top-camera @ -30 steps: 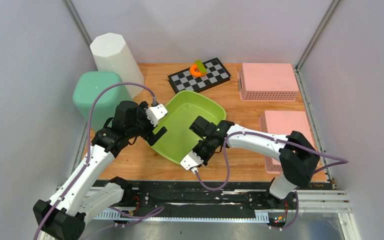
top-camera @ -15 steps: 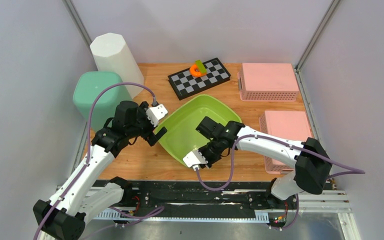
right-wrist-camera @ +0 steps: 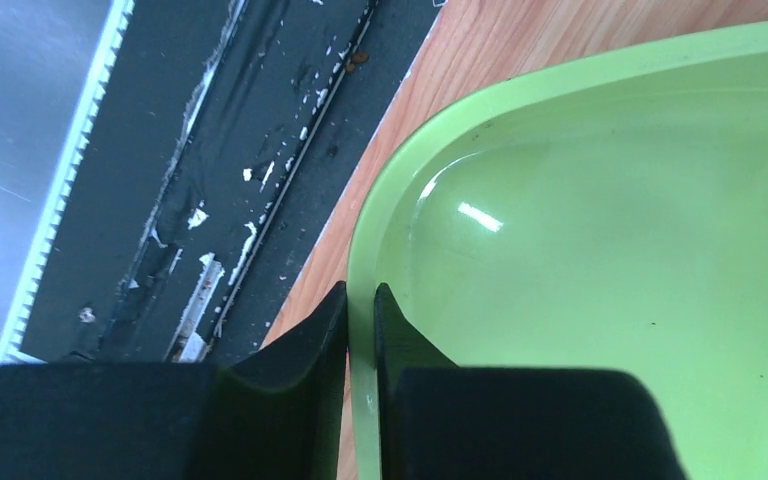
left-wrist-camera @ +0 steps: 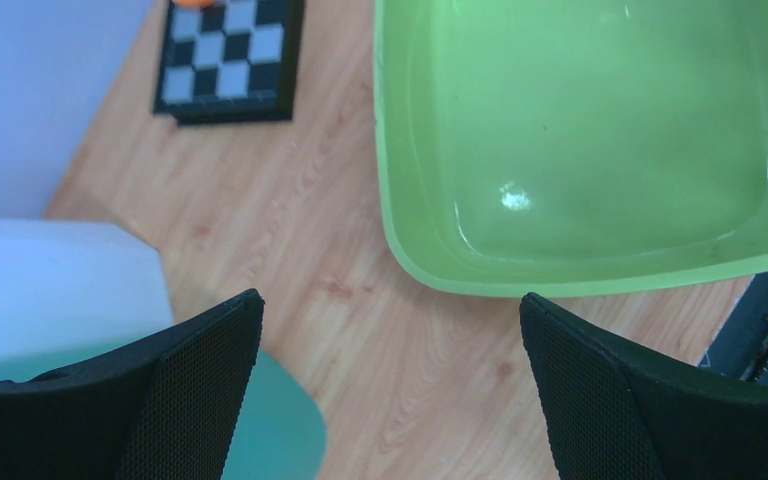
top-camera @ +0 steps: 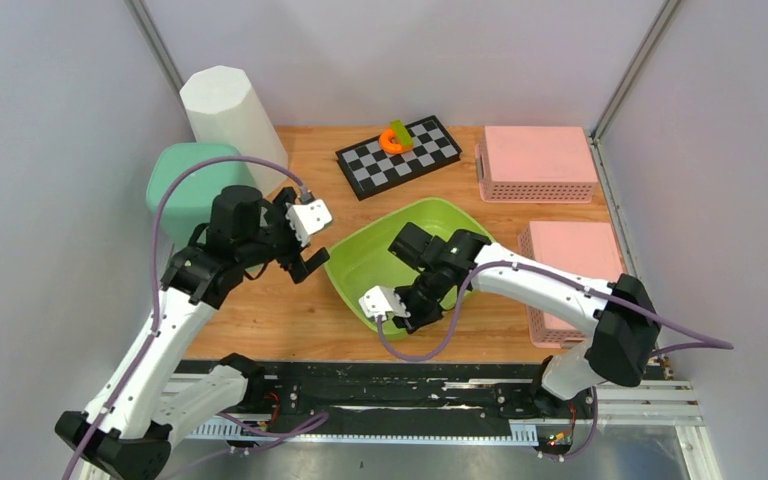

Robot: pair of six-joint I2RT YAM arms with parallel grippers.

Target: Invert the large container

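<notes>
Large container [top-camera: 385,262]: lime-green basin at centre frame on the wooden tabletop [top-camera: 270,315], mouth facing up. The inside is bare and glossy. Its long axis appears to run lower left to upper right; the right arm [top-camera: 540,285] crosses over its right end, so I cannot tell for sure.

Right hand [right-wrist-camera: 360,300]: pinched narrow on the basin's near rim at the lower-left corner, one finger inside the wall and one outside.

Left hand [left-wrist-camera: 390,320]: spread wide, holding nothing, just left of the basin's left rim and apart from it.

Surroundings:
- checkerboard [top-camera: 410,158] at upper centre, carrying an orange-and-green piece [top-camera: 394,138]
- two pink baskets [top-camera: 538,162] [top-camera: 572,255] along the right edge
- teal bin [top-camera: 188,180] and white bin [top-camera: 228,112] at upper left, close behind the left arm
</notes>
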